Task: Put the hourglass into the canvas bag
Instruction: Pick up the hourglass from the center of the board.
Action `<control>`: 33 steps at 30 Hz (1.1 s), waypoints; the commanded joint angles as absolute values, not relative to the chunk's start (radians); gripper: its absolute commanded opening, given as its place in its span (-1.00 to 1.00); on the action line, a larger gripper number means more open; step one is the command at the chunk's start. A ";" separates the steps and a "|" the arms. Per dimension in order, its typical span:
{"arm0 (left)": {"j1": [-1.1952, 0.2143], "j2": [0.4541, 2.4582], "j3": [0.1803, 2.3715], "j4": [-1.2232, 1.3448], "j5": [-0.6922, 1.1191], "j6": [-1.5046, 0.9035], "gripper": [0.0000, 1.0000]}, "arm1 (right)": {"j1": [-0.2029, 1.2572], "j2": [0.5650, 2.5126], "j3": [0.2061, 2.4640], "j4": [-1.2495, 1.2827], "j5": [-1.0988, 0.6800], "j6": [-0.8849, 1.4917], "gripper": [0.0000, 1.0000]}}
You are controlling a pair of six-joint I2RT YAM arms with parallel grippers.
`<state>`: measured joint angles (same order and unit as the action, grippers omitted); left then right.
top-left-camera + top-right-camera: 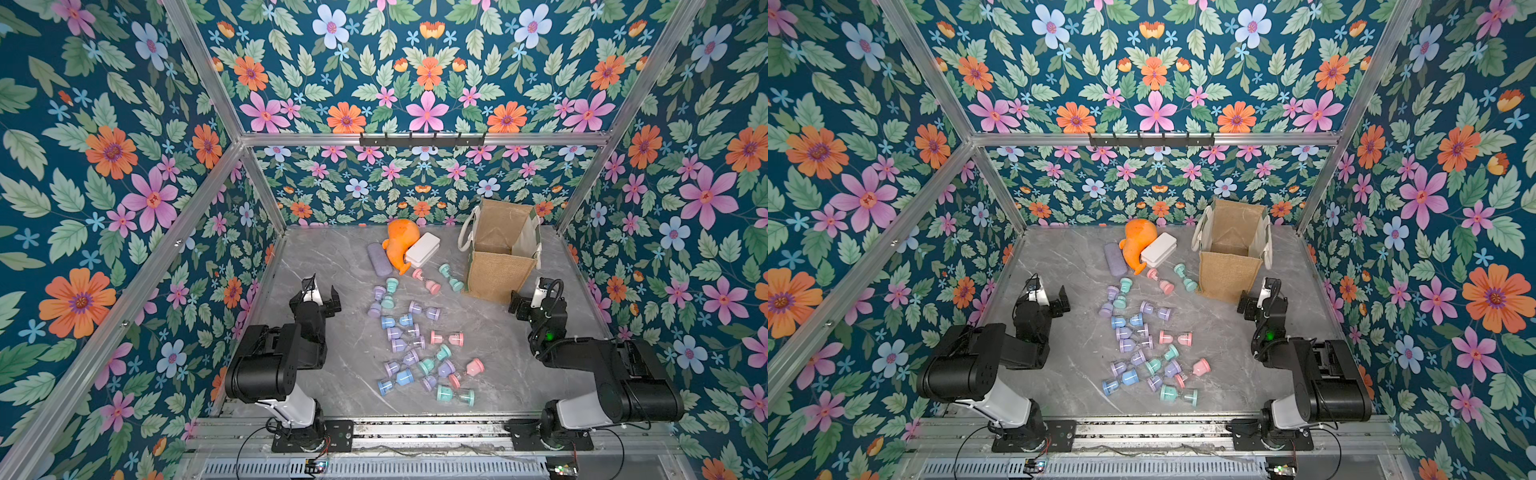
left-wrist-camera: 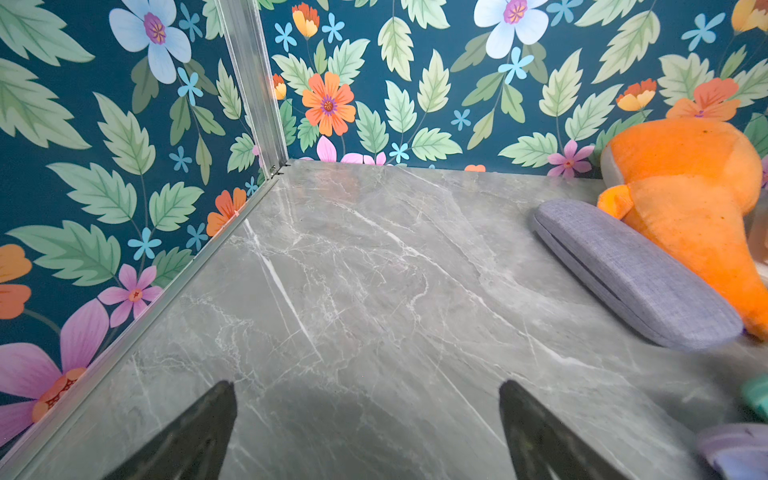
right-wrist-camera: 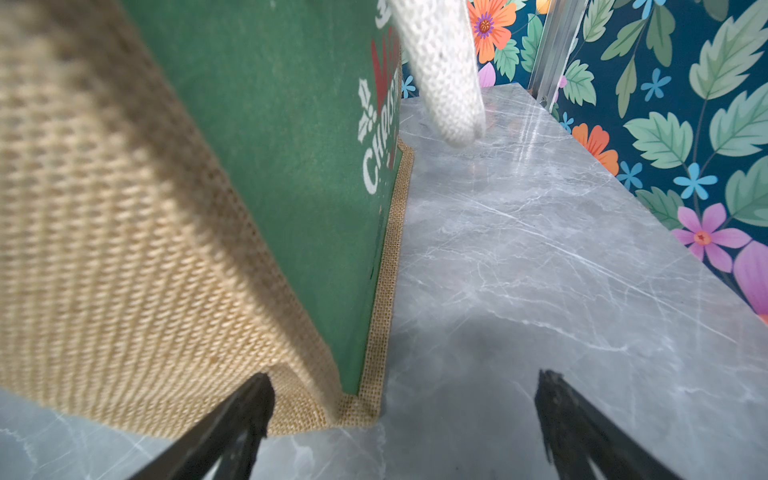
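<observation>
In both top views the canvas bag (image 1: 496,274) is seen standing upright with its mouth open, just ahead of the right gripper (image 1: 525,301). The pastel hourglasses (image 1: 409,332) are strewn on the desk (image 1: 332,257) between that gripper and the left gripper (image 1: 321,291), and none can be made out inside the bag. In the left wrist view the left gripper (image 2: 370,415) is spread wide and empty over bare desk, with a grey glasses case (image 2: 636,274) and an orange plush toy (image 2: 690,199) ahead of it. In the right wrist view the right gripper (image 3: 403,415) is likewise fully spread with nothing held, and the bag's lower corner lies just ahead of its fingertips. No pick is judged to have begun. A teal hourglass (image 1: 450,277) lying apart near the bag would best be taken across its narrow waist, lifted above the rim clear of the cream handle (image 3: 444,70), and released low over the mouth.
</observation>
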<state>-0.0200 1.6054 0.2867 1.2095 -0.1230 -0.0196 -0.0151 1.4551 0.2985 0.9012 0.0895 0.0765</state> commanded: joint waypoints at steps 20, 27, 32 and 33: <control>-0.019 1.184 0.422 0.598 -0.188 -0.306 1.00 | -0.014 0.788 0.369 0.085 0.245 0.453 0.99; -0.009 1.084 0.474 0.355 -0.233 -0.589 1.00 | -0.017 0.409 0.334 -0.151 0.107 0.610 0.99; -0.009 1.045 0.503 0.256 -0.116 -0.602 1.00 | -0.017 0.410 0.425 -0.360 0.039 0.616 0.99; -0.009 1.032 0.497 0.266 -0.078 -0.594 1.00 | -0.015 0.443 0.445 -0.394 0.021 0.621 0.99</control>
<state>-0.0086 1.0492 0.4961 0.3313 -0.1703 -0.5533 -0.0170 0.4076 0.4126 -0.2241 0.0830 0.5758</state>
